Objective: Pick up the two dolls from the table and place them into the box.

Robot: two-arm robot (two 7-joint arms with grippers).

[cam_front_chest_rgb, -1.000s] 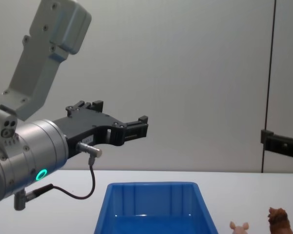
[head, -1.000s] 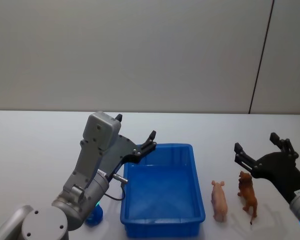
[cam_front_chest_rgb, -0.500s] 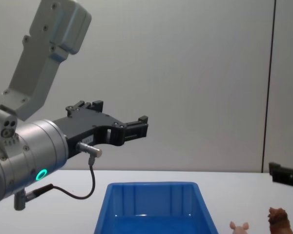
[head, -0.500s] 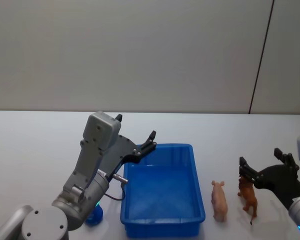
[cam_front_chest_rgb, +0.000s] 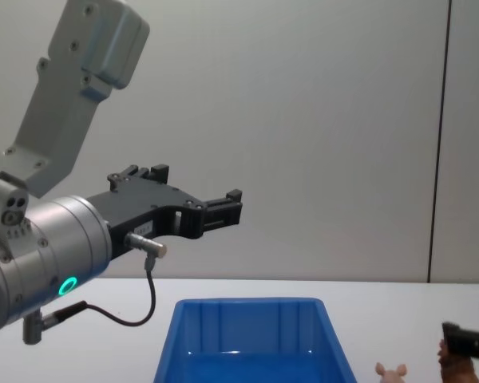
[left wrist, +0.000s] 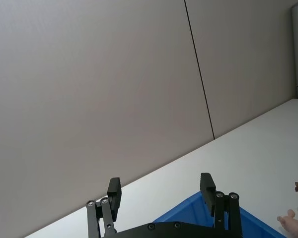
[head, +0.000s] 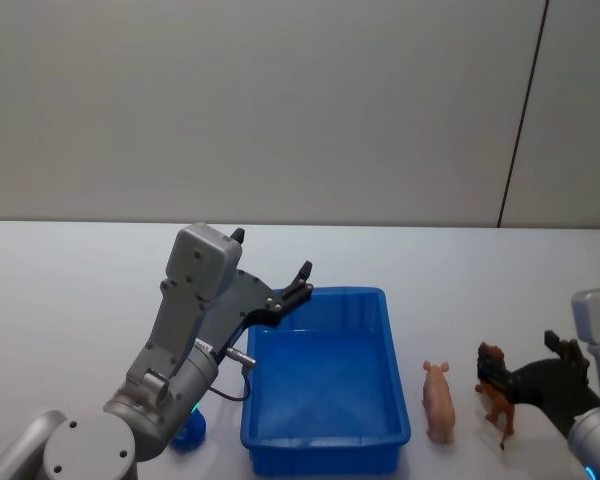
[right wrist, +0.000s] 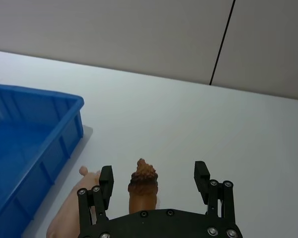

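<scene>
The blue box (head: 325,438) sits on the white table (head: 70,300). Right of it stand the two dolls: the pale pink one (head: 439,400) and the reddish-brown one (head: 496,392). My right gripper (head: 521,365) is low at the brown doll. In the right wrist view the gripper (right wrist: 154,172) is open, one finger on either side of the brown doll (right wrist: 143,184), with the pink doll (right wrist: 72,218) and the box (right wrist: 35,144) beside it. My left gripper (head: 298,277) hangs open above the box's far left corner, holding nothing.
A small blue object (head: 189,433) lies on the table by the left arm's base. A grey wall with a dark vertical seam (head: 520,115) runs behind the table. Open tabletop stretches left of the box and behind the dolls.
My right gripper has come down and drawn in around the brown doll, staying open. The left arm, the box and both dolls have not moved.
</scene>
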